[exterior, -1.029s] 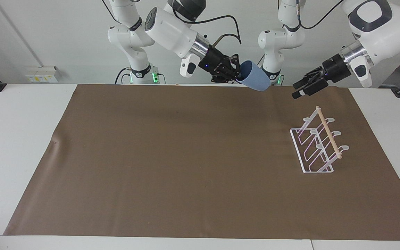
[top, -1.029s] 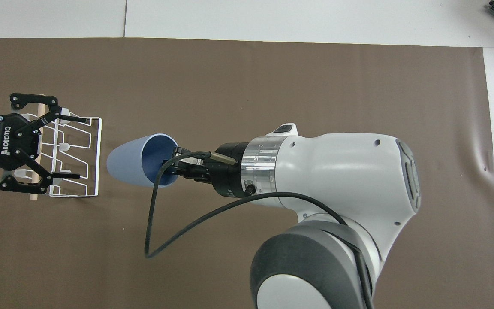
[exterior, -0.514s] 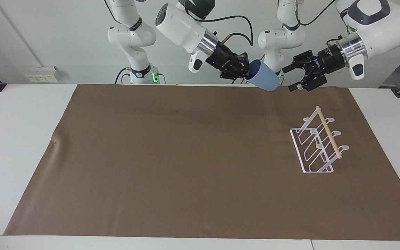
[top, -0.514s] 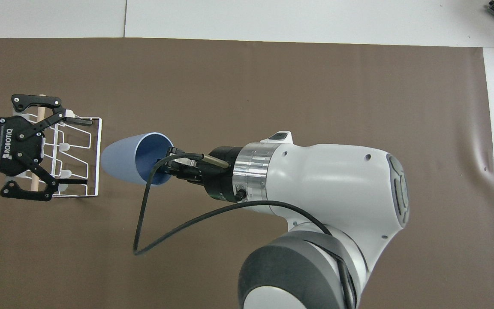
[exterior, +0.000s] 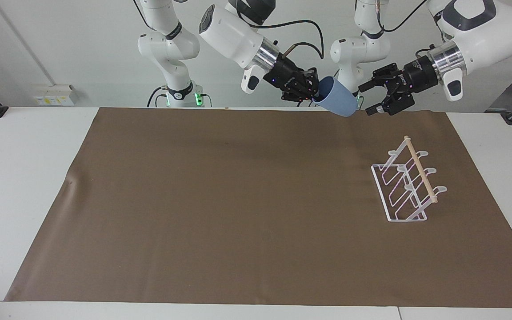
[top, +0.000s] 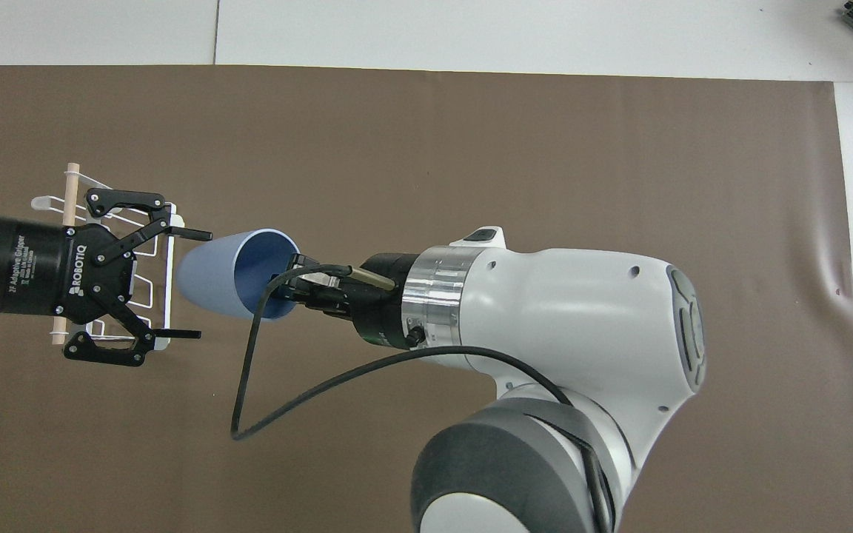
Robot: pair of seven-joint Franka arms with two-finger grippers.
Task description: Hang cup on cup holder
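While the right gripper (exterior: 313,92) stays clamped on the rim of the cup (exterior: 337,102), holding it up in the air on its side over the mat, the left gripper (exterior: 371,98) has swung in from above the cup holder (exterior: 407,184) with its fingers spread wide, and is now right at the cup's closed end. Looks like a handover setup to me. The holder sits untouched near the left arm's end of the mat (exterior: 220,213), so no hanging yet.
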